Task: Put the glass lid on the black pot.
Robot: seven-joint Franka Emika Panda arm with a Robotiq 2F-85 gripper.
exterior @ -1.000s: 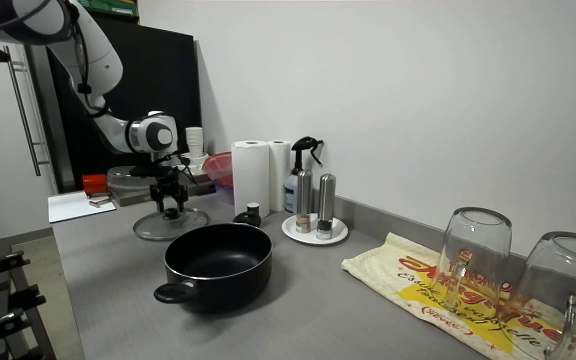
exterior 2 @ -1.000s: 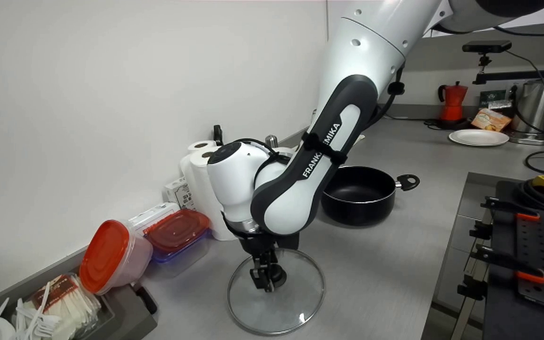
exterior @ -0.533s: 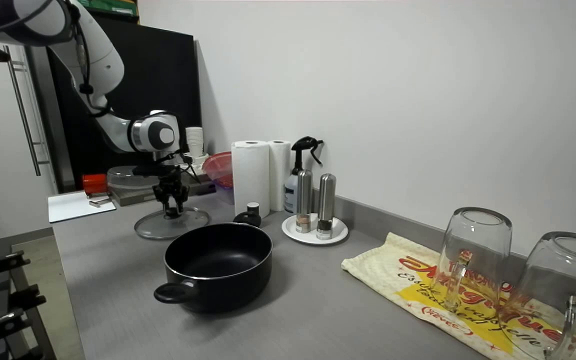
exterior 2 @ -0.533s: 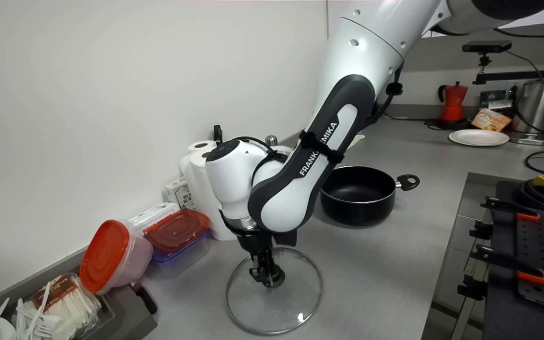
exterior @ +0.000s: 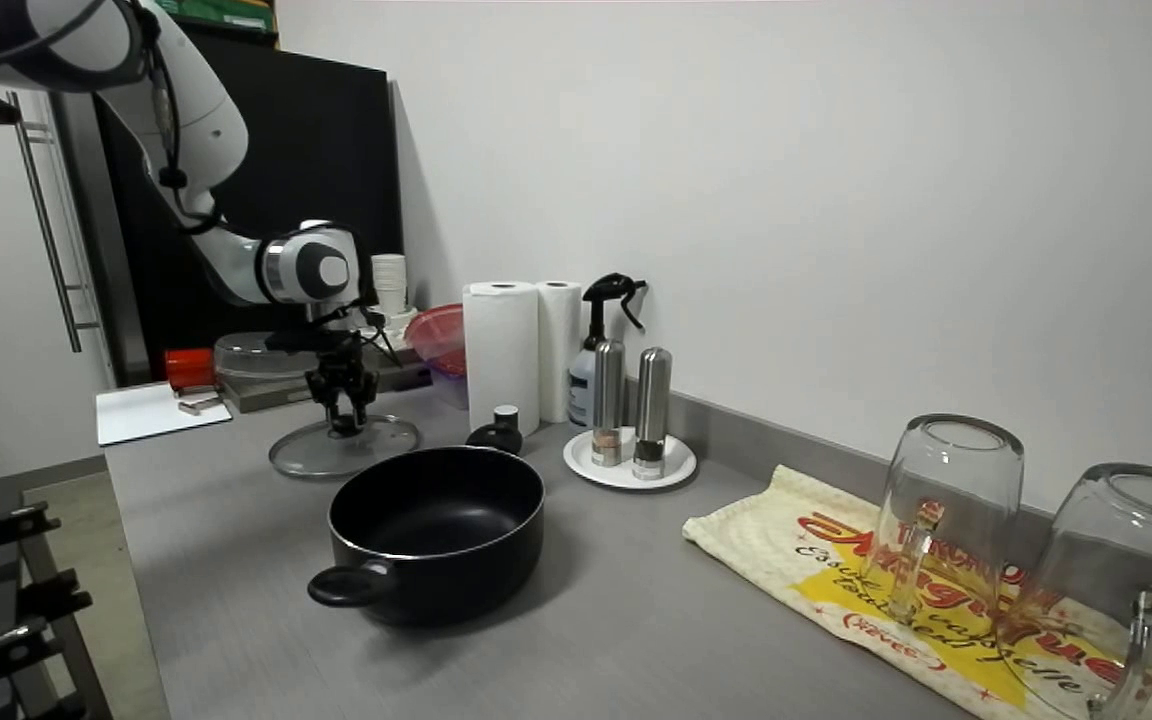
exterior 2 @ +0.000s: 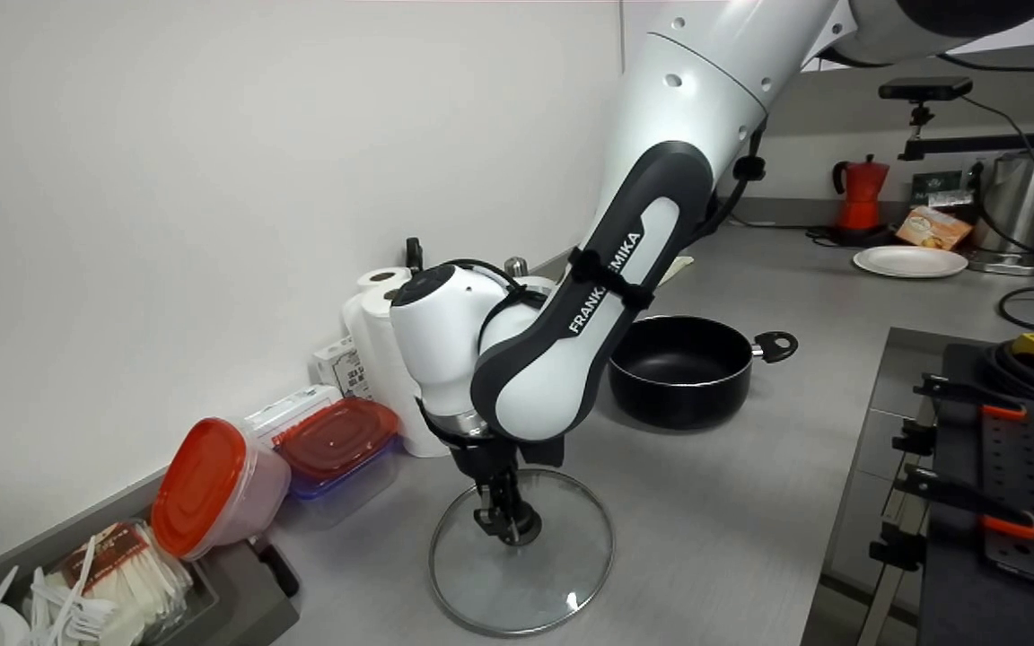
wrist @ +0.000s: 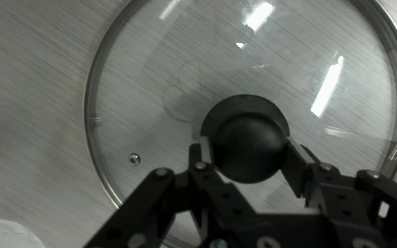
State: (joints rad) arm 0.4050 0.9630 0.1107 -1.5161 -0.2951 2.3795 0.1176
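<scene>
The glass lid (wrist: 143,103), a clear disc with a metal rim, lies flat on the grey counter in both exterior views. Its black knob (wrist: 248,148) sits between the two fingers of my gripper (wrist: 249,150), which is shut on it from both sides. In an exterior view the arm comes down from above onto the middle of the lid (exterior 2: 562,574). The black pot (exterior: 436,560) stands upright and uncovered a short way from the lid, its inside bare; the arm hides one of its handles in an exterior view (exterior 2: 683,395).
Paper towel rolls (exterior: 501,355) and two steel mills on a white plate (exterior: 671,470) stand along the wall. Upturned glass mugs (exterior: 951,500) rest on a printed cloth. Red-lidded containers (exterior 2: 337,440) and a cutlery box (exterior 2: 248,592) are near the lid.
Over the last second my gripper has closed on the knob and moved slightly sideways. The lid has shifted very slightly. Since half a second ago nothing visibly differs, and the pot has stayed put.
</scene>
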